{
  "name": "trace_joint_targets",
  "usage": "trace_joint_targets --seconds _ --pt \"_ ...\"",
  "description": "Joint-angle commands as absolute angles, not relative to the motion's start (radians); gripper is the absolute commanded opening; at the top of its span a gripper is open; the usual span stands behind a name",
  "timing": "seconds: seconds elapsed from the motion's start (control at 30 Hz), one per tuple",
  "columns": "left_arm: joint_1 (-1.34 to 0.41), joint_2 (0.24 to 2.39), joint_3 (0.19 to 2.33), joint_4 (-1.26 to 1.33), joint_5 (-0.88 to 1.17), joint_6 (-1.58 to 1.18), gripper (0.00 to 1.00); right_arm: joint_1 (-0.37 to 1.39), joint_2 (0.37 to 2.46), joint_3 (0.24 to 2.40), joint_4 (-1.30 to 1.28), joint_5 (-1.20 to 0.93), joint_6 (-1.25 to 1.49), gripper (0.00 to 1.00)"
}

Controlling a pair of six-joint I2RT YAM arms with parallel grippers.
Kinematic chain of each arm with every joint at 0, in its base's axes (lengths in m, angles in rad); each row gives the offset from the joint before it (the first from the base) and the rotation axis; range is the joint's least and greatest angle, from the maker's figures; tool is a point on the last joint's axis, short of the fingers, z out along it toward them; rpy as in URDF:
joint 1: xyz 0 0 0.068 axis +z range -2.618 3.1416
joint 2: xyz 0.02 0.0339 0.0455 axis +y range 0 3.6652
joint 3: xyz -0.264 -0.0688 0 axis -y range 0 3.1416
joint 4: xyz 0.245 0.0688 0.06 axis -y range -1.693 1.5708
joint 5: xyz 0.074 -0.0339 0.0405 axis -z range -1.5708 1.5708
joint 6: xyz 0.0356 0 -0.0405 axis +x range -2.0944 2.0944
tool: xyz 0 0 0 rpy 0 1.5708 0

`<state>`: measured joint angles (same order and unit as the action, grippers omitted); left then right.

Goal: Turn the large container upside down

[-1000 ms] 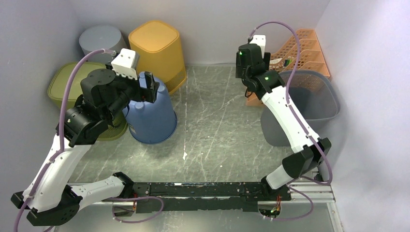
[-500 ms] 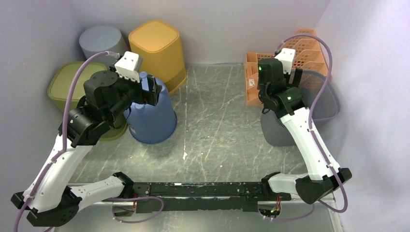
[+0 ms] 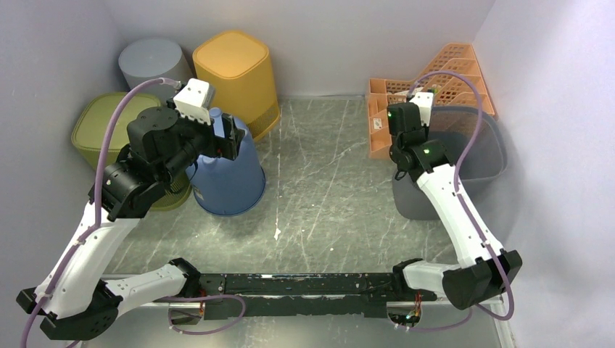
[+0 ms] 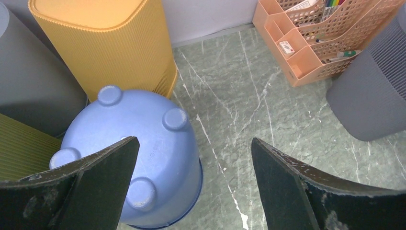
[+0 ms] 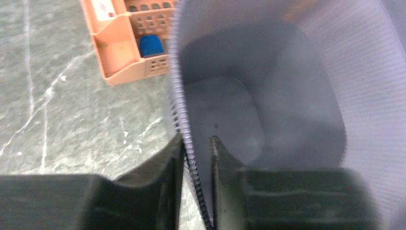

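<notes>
The large container (image 3: 475, 156) is a grey ribbed bin standing upright, mouth up, at the right of the table. In the right wrist view its inside (image 5: 268, 96) is empty. My right gripper (image 3: 400, 148) sits at the bin's left rim. Its jaws (image 5: 197, 141) are shut on that rim wall, one finger outside and one inside. My left gripper (image 3: 230, 138) hovers wide open above a blue bucket, holding nothing (image 4: 195, 141). The grey bin's side (image 4: 368, 96) shows at the right of the left wrist view.
A blue bucket (image 3: 228, 177) stands upside down, feet up, under the left gripper. Behind it are a yellow bin (image 3: 236, 72), a grey round bin (image 3: 149, 61) and a green bin (image 3: 98, 127). An orange desk organizer (image 3: 435, 80) stands against the back wall, touching the grey bin.
My right arm swung right from in front of the organizer to the grey bin's left rim, and its jaws closed on the rim. The left arm barely moved.
</notes>
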<state>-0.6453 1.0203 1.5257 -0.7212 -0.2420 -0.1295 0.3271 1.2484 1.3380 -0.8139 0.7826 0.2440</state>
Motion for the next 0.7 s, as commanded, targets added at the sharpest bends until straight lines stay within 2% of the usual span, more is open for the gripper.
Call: trace_joint_targets --seconds 0.0,0.33,0.53,0.67 --pt "-0.651 1.014 1.516 -0.685 -0.224 -0.142 0.99 0.319 1.213 1.333 -0.782 0.728 0.237 0.02" --pt "-0.651 1.000 1.537 -0.706 -0.252 -0.137 0.99 0.320 1.212 1.518 -0.855 0.626 0.228 0.00" --pt "-0.652 1.008 1.587 -0.728 -0.254 -0.132 0.99 0.320 1.195 1.720 -0.799 0.310 0.256 0.00" --pt "-0.652 1.006 1.602 -0.729 -0.242 -0.137 0.99 0.320 1.178 1.696 -0.666 0.116 0.333 0.00"
